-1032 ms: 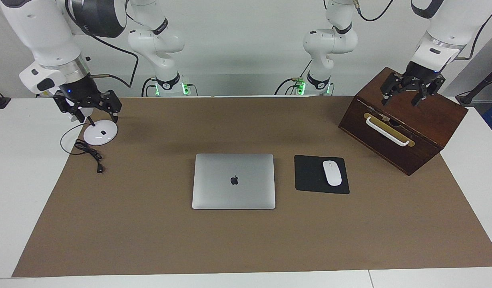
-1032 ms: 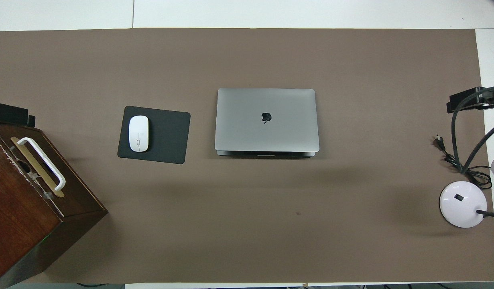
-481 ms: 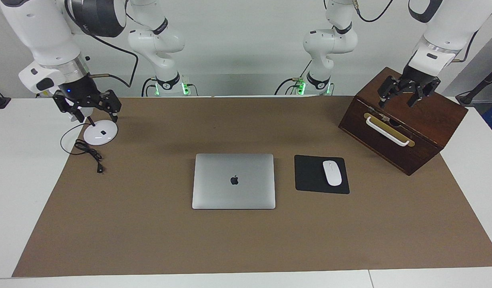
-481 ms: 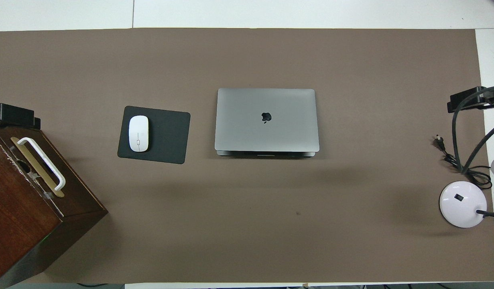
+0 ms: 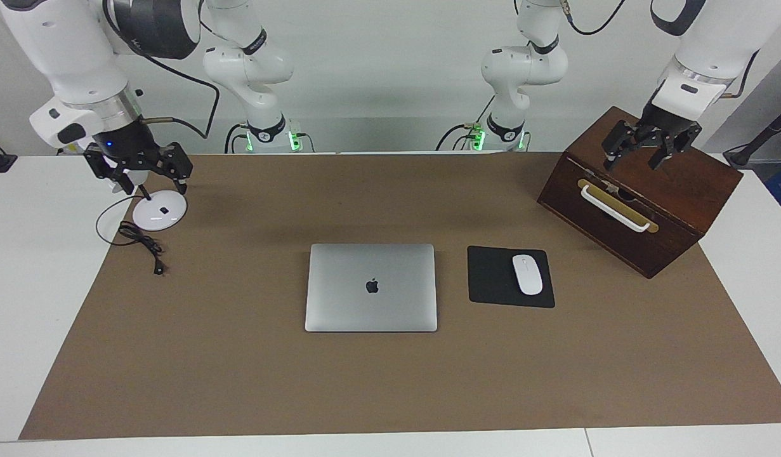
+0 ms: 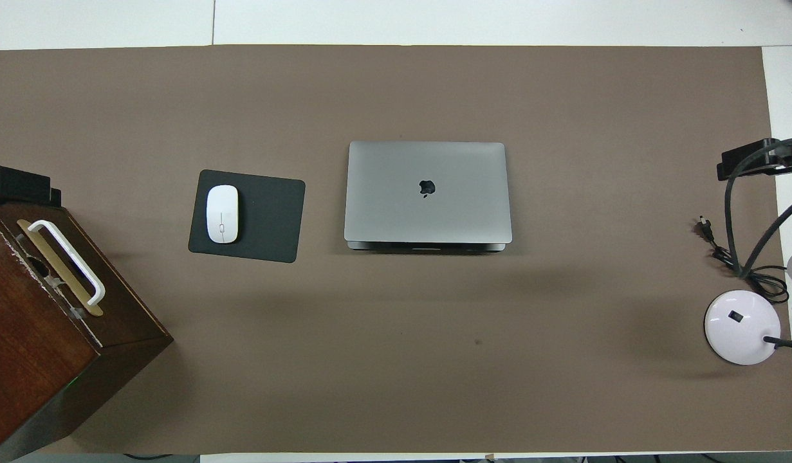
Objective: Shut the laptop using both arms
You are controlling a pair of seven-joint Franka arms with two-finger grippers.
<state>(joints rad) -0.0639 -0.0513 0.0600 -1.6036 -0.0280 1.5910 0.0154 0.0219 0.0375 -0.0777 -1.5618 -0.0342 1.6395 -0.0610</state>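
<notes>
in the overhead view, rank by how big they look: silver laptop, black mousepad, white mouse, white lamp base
1. Silver-grey metal laptop
2. Black rectangular mousepad
3. Round white lamp base
4. White oval mouse

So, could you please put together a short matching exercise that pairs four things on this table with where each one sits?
Things:
1. laptop
2. mouse
3. left gripper
4. right gripper

Places:
A. over the wooden box
B. on the black mousepad
C. off to one side of the white lamp base
D. mid-table on the brown mat, lid down

Pairs: 1-D, 2-B, 3-A, 4-C
</notes>
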